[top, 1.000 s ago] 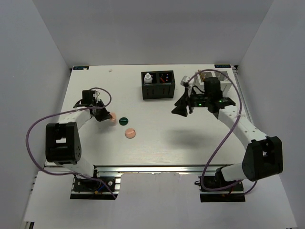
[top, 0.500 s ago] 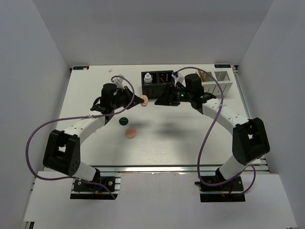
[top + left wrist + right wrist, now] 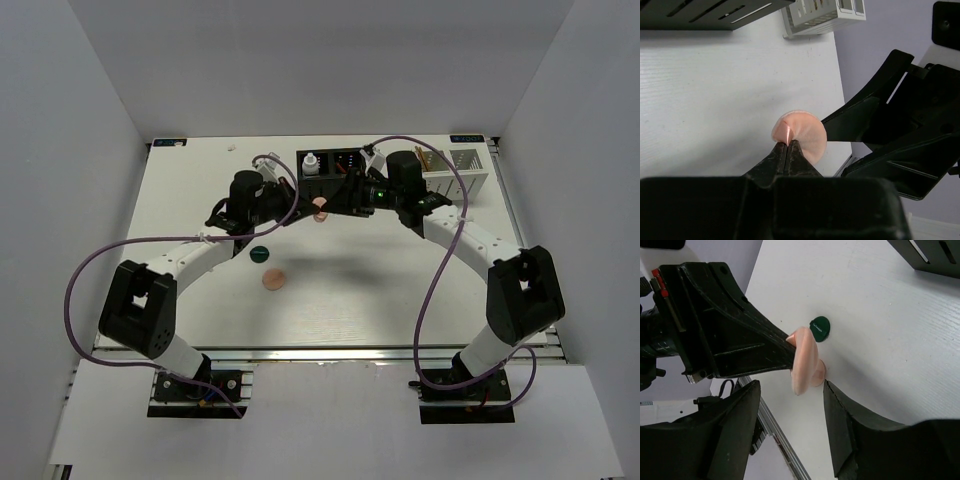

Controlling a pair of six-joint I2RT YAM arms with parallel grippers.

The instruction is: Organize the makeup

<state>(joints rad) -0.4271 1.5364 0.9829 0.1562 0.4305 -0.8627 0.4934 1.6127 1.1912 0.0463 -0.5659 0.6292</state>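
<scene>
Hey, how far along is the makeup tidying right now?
Done: the white bottle and pencils sit in the black box. In hand: the left hand pinches a pink disc by its edge in the air, with the right hand open around it, seemingly for a handover. Left: a green disc and a second pink disc lie on the table.

The pale pink disc (image 3: 799, 135) at the left tool (image 3: 787, 146) is catching a glossy orange streak. The left tool and the right tool (image 3: 790, 387) are showing matte black. The table (image 3: 380, 300) is looking white, carrying a dark green disc (image 3: 259, 253) and a salmon-pink disc (image 3: 272, 279). A white bottle (image 3: 311, 163) is standing in the black box (image 3: 330, 190), the slotted box (image 3: 465, 172) is showing white, and purple cables (image 3: 430, 290) are looping over both arms
</scene>
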